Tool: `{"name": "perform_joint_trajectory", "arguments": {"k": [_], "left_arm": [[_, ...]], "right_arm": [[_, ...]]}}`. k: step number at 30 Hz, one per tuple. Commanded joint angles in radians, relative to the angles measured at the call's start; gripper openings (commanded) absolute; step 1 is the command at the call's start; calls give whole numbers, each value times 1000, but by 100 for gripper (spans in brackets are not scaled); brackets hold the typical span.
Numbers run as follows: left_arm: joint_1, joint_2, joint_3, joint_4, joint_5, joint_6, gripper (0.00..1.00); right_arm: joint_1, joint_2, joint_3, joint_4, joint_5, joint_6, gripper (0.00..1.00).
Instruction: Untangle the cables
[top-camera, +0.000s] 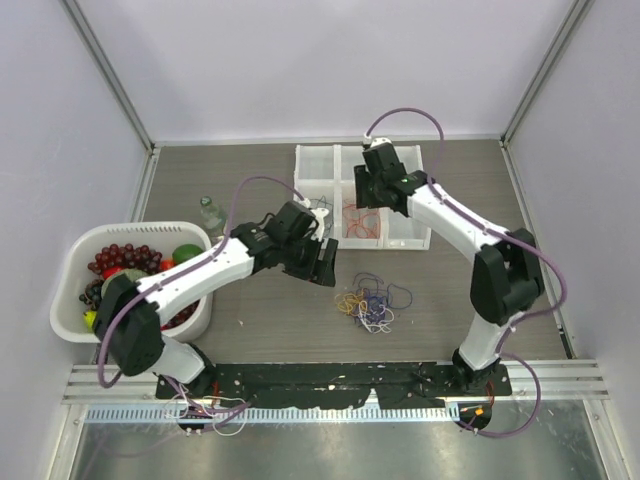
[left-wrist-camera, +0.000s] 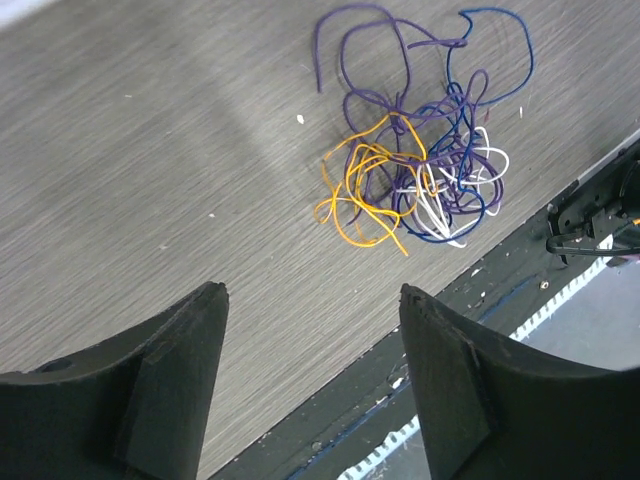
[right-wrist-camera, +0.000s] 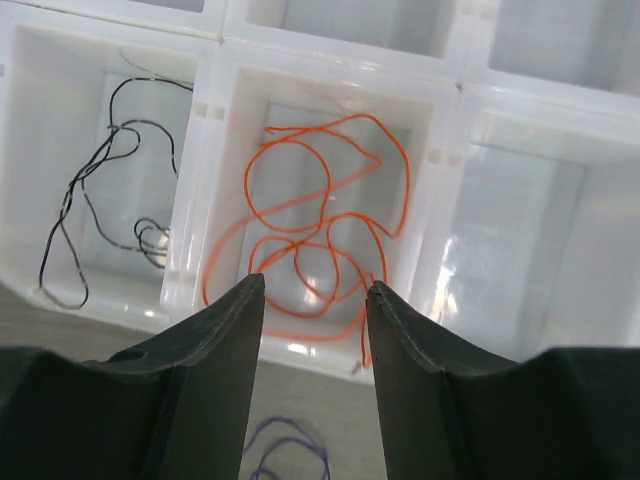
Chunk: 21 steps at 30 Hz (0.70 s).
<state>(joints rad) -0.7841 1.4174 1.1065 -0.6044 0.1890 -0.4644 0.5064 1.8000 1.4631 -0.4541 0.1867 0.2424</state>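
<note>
The cables are seen in two places. A knot (top-camera: 368, 305) of purple, blue, yellow and white strands is spread on the table (top-camera: 270, 320), between the two arms and near the black rail (top-camera: 330, 378) at the front. A red-orange cable (right-wrist-camera: 320, 235) is laid loose in the middle compartment of the white tray (right-wrist-camera: 215, 110), and a black cable (right-wrist-camera: 100, 200) in the compartment to its left.

The right pincer (right-wrist-camera: 315, 290) is held directly over the red-orange cable, its jaws moderately parted and nothing seen between them. The left pincer (left-wrist-camera: 312, 295) is spread wide and empty, poised over bare table near the knot and clear of it.

Trouble would most likely be caused by a grab into the thick of the knot. Several strands would be caught together, and the tangle tightened or dragged along whole. A loop of the red-orange cable could be snagged on a finger when the right pincer is raised, and pulled out of its compartment. Strands could also be swept onto the rail.
</note>
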Motion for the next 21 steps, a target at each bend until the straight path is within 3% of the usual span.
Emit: {"name": "perform_joint_trajectory", "arguments": {"k": [1,5,7,12,17,21], "left_arm": [[-1,127,72,67,131,-19,71],[-1,244,118,91,173,-30,65],[-3,293,130,97,196,-31,62],[-3,340,113,124,239,-25,60],[-29,371,99,114,257,-23,55],[-50,379,96,130,230,-19,39]], "right_arm": [[-2,-209,-85,-129,13,80,52],[-3,-398,-309,-98,-162,119,53],[-2,-482,-439,-42,-336,159,52],[1,-652,-693,106,-470,264,52],[-2,-666,-672,58,-444,233,52],[-2,-639,-653,37,-452,235,51]]}}
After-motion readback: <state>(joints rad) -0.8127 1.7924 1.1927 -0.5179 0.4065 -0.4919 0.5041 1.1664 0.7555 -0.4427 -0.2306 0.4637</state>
